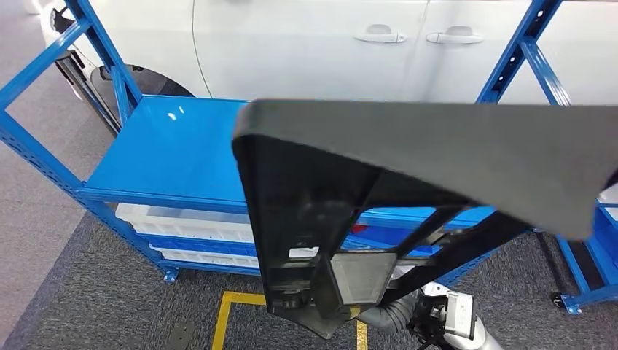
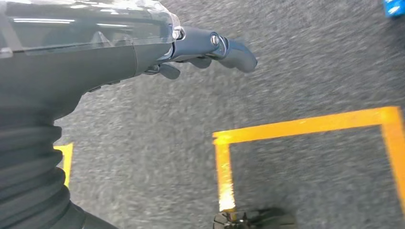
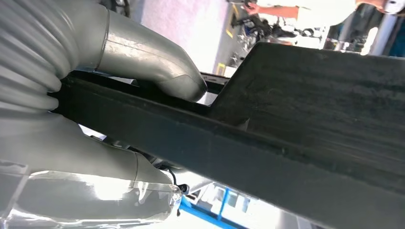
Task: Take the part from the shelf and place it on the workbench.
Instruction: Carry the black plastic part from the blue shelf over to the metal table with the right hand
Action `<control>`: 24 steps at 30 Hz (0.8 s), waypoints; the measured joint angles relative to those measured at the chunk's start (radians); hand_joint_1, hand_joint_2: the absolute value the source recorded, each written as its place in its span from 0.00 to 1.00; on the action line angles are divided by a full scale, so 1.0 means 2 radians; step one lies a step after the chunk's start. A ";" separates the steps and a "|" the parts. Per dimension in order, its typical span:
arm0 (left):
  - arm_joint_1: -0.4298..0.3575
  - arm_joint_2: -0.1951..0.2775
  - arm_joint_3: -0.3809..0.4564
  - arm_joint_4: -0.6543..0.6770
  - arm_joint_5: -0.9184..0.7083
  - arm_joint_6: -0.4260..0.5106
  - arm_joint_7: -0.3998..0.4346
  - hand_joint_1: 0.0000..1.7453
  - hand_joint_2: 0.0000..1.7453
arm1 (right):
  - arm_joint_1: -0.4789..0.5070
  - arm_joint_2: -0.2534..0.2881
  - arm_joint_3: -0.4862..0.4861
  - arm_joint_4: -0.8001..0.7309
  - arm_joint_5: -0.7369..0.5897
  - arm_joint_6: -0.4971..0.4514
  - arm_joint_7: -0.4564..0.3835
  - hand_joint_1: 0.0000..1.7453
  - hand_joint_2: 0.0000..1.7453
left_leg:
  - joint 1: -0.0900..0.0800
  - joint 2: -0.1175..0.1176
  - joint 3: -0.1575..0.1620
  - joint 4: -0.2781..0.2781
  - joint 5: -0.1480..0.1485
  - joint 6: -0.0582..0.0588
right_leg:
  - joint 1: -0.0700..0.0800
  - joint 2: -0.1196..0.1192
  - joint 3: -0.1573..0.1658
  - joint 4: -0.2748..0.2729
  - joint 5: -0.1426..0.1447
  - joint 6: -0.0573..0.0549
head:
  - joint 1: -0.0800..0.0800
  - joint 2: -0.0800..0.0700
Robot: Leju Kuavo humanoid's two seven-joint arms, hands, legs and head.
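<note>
The part is a large black plastic panel with a flat textured face and ribbed bars on its underside. It hangs close in front of the head view, above the floor before the blue shelf. My right hand grips one of the part's bars, the thumb on one side and the fingers on the other. The right forearm rises from the bottom edge under the part. My left hand hangs over the grey floor, its fingers loosely extended and holding nothing.
The shelf's top board is bare blue metal, with white bins on the level below. A white car stands right behind it. Another blue rack is at the right. Yellow floor tape marks a square on the grey carpet.
</note>
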 joint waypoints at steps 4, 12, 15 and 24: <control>0.002 0.000 0.000 0.000 0.000 -0.001 0.000 0.00 1.00 | 0.010 0.001 -0.012 -0.014 0.002 -0.002 0.002 1.00 1.00 | 0.000 0.000 0.004 0.088 -0.028 -0.002 | 0.004 -0.001 -0.032 0.003 0.024 -0.001 | 0.000 0.000; 0.000 0.000 -0.003 0.000 -0.002 -0.001 -0.003 0.00 1.00 | 0.007 0.000 -0.036 -0.028 -0.003 -0.002 0.008 1.00 1.00 | -0.006 0.000 0.123 -0.072 -0.017 0.019 | 0.004 -0.001 -0.061 0.008 0.054 0.018 | 0.000 0.000; 0.000 0.001 -0.005 0.000 -0.002 -0.002 -0.003 0.00 1.00 | 0.011 0.000 -0.042 -0.031 -0.003 -0.004 0.009 1.00 1.00 | -0.004 0.004 0.106 -0.074 0.002 0.028 | 0.002 0.001 -0.079 0.056 -0.003 0.024 | 0.000 0.000; 0.000 0.000 -0.010 0.000 -0.004 -0.003 -0.002 0.00 1.00 | 0.029 -0.001 -0.056 -0.042 0.008 -0.017 0.005 1.00 1.00 | -0.004 0.005 0.038 -0.058 0.048 0.018 | 0.000 0.002 0.021 0.018 -0.024 0.023 | 0.000 0.000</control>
